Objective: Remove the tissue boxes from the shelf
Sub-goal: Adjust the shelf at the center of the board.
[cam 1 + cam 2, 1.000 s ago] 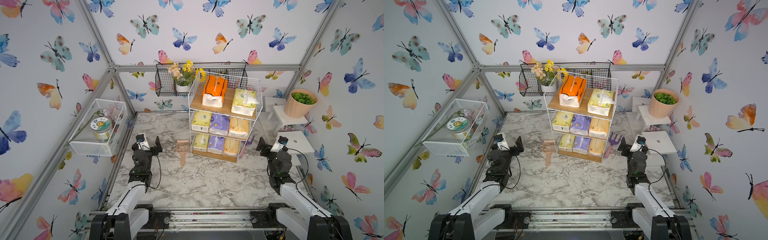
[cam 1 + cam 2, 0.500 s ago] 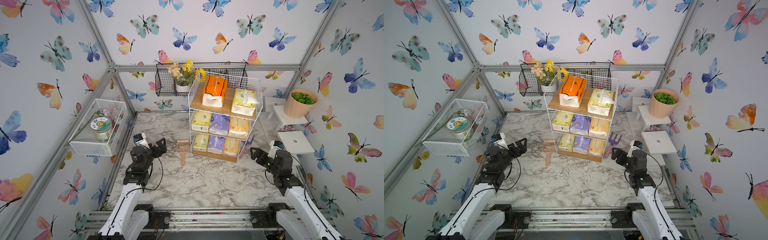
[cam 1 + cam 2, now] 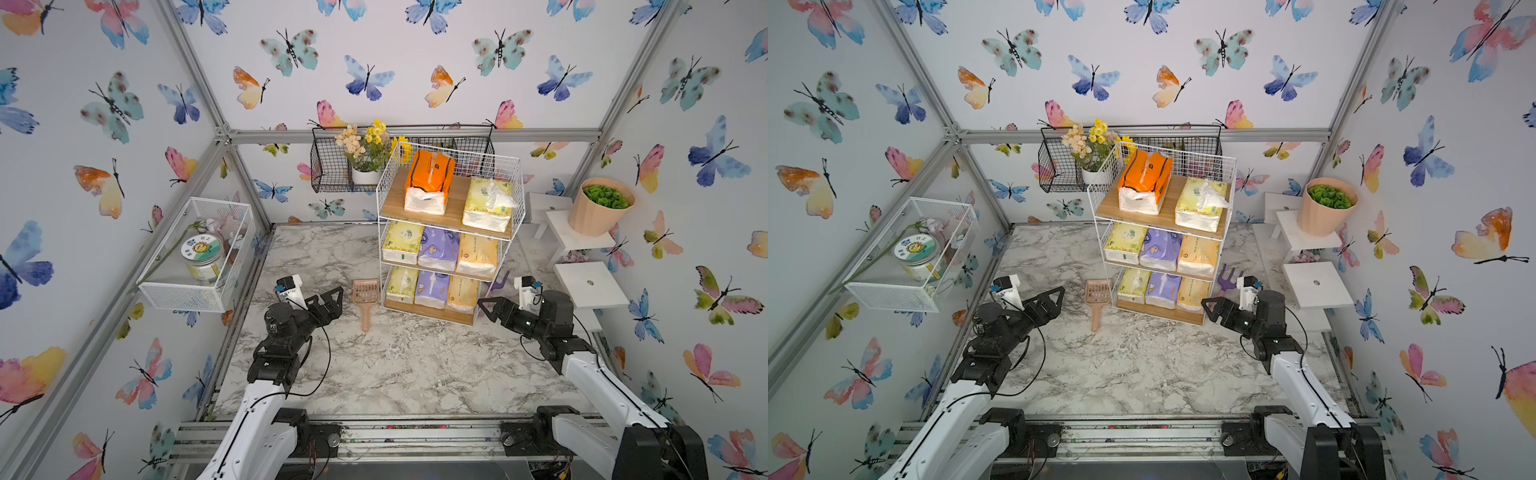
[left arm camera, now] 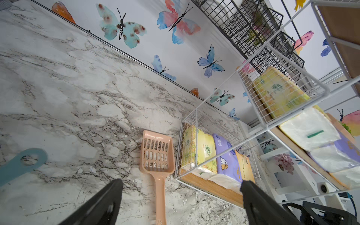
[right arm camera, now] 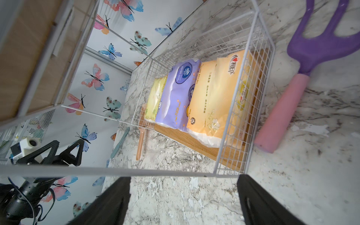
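Observation:
The shelf (image 3: 455,199) (image 3: 1167,203) stands at the back middle of the marble table. Its top tier carries a bright orange tissue box (image 3: 428,183) and a yellow-green one (image 3: 488,203). The middle and bottom tiers each hold a yellow-green, a purple and a light orange pack. My left gripper (image 3: 330,301) (image 4: 181,183) is open and empty, low and left of the bottom tier. My right gripper (image 3: 486,309) (image 5: 184,178) is open and empty, just before the bottom tier's right front corner, facing the light orange pack (image 5: 212,101).
A peach scoop (image 3: 365,297) lies left of the shelf. A purple rake with a pink handle (image 5: 311,58) lies to its right. A black wire basket (image 3: 328,166) hangs behind. A white mesh basket (image 3: 195,286) is on the left wall. White stands (image 3: 590,286) are at the right.
Both arms have reached forward toward the shelf's bottom tier. The right arm moved down and left to the shelf's front corner. The packs have not moved.

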Motion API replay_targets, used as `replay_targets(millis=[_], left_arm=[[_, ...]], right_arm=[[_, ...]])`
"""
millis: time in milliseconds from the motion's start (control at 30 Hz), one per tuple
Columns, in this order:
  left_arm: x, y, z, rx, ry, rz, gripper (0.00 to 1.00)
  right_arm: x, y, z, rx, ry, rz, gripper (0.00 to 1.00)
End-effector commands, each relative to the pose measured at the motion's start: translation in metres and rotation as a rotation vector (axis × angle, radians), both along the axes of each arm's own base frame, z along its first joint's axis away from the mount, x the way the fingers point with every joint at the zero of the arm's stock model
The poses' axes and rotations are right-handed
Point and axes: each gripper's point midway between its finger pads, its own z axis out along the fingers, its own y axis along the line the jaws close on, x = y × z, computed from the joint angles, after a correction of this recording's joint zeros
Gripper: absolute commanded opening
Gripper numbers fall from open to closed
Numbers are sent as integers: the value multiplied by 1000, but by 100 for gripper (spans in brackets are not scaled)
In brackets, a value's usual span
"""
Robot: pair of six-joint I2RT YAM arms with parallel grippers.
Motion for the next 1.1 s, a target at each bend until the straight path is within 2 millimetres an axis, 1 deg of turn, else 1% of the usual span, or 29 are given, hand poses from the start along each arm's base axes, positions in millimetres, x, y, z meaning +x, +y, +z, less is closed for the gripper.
replay_targets(millis=[0, 100, 233, 467, 567, 667, 733, 833, 900, 967, 1000, 1067], left_arm=[[-1, -5, 10, -14, -18, -27, 99], [1, -2, 9, -39, -6, 0, 99], [1, -2, 8, -91, 2, 11, 99], [-1, -3, 6, -110, 17, 12, 99], [-2, -5, 2, -130, 37, 7, 99], [-3, -8, -2, -147, 56, 5, 99], [-4, -12, -2, -149, 60, 4, 99], [-5, -24, -1, -147, 65, -4, 99], [-4, -29, 0, -158, 70, 1, 99], [-4, -40, 6, -185, 57, -29, 99], [-4, -45, 8, -205, 51, -40, 99], [-6, -59, 14, -244, 33, -67, 99]], right_arm=[[14, 2, 20, -1, -71, 14, 90], [25, -1, 24, -19, -90, -4, 90], [38, 0, 29, -32, -111, 9, 89], [62, -1, 37, -101, -137, 27, 89], [70, -2, 37, -106, -135, 30, 89], [72, -2, 34, -115, -121, 37, 88], [67, -2, 32, -121, -107, 44, 88], [53, -4, 27, -133, -84, 36, 90], [42, -14, 21, -168, -35, -14, 91], [29, -26, 16, -209, 32, -70, 91], [22, -29, 16, -223, 58, -85, 91], [9, -37, 25, -247, 98, -122, 90]])
